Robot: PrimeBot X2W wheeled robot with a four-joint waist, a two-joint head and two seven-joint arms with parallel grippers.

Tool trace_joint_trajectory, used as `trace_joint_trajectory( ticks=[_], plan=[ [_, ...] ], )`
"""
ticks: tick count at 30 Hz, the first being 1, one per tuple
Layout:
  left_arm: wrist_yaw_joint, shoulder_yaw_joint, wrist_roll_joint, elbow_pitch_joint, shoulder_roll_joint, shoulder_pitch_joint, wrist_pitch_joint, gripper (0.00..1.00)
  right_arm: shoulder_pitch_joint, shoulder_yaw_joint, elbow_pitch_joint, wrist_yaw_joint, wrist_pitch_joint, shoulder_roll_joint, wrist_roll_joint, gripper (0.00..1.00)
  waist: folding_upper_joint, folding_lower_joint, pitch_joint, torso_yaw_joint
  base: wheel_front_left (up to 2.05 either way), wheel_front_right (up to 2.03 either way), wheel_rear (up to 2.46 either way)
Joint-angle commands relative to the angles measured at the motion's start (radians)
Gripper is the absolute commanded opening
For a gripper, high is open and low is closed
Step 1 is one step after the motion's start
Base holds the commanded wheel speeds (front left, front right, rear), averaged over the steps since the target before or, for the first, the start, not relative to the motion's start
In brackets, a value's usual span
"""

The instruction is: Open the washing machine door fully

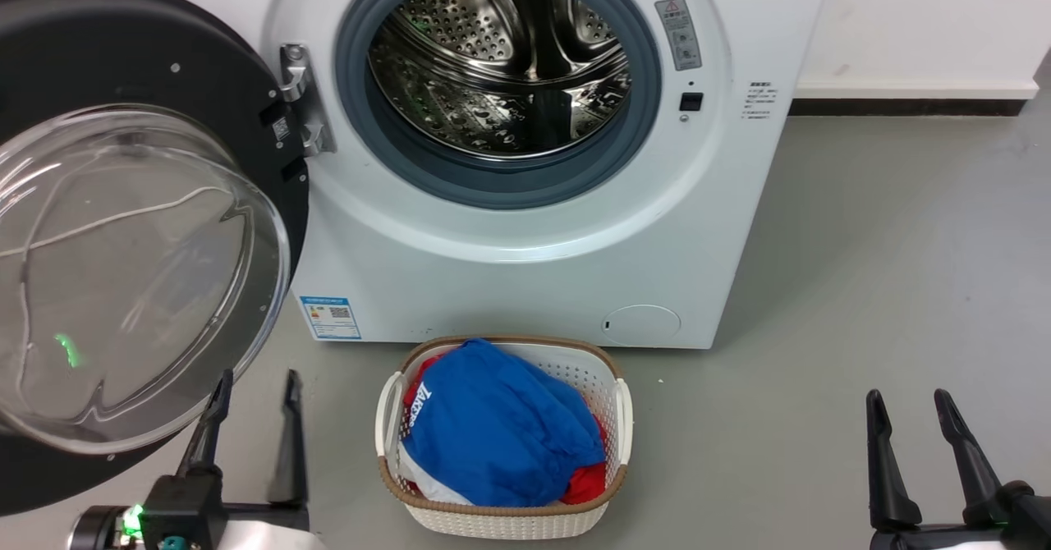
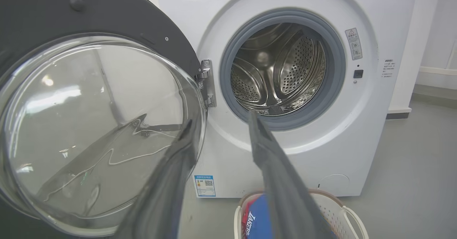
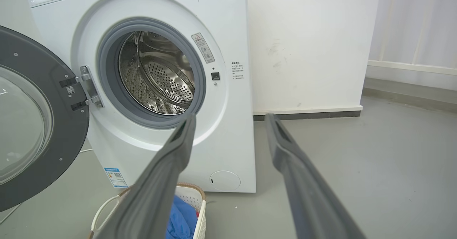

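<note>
Door (image 1: 123, 57) stands wide open, drum (image 1: 501, 66) exposed; task looks done; left gripper (image 1: 259, 378) and right gripper (image 1: 907, 396) spread apart, empty.

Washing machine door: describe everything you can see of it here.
The washing machine door is a large round glossy black disc with a bulging clear glass bowl in its centre. A silver metal hinge holds it left of the drum mouth; it is swung wide open, inner side toward the robot. The open left gripper sits by its lower edge; contact cannot be told.
</note>
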Motion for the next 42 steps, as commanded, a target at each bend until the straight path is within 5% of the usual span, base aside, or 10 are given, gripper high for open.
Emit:
trace_joint_trajectory(
  ticks=[1,22,23,29,42],
  plan=[
    [0.008,-0.015,-0.003,-0.009,-0.001,0.016,-0.002,1.0,0.017,-0.004,-0.008,0.0,-0.002,0.002,0.008,1.0,0.0,0.0001,0.0,-0.018,0.0,0.0,0.0],
    [0.084,-0.09,0.003,0.034,-0.005,0.036,-0.002,1.0,0.035,0.003,-0.004,0.0,-0.002,0.002,0.025,1.0,0.0,0.0001,0.007,-0.083,0.0,0.0,0.0],
    [0.081,-0.089,-0.001,0.036,-0.007,0.033,0.0,0.0,0.022,0.002,-0.004,0.0,0.0,0.0,0.02,0.0,0.0,0.0001,0.007,-0.083,0.0,0.0,0.0],
    [0.079,-0.083,-0.018,0.089,-0.012,0.041,0.012,0.0,0.022,0.005,0.041,0.0,0.003,0.0,0.033,0.0,0.0,0.0001,0.007,-0.083,0.0,0.0,0.0],
    [0.059,-0.067,-0.316,0.12,-0.012,-0.005,0.082,0.0,-0.036,0.018,0.084,0.0,0.056,-0.017,0.319,0.0,0.0,0.0001,0.011,-0.078,0.0,0.0,0.0]
  ],
)
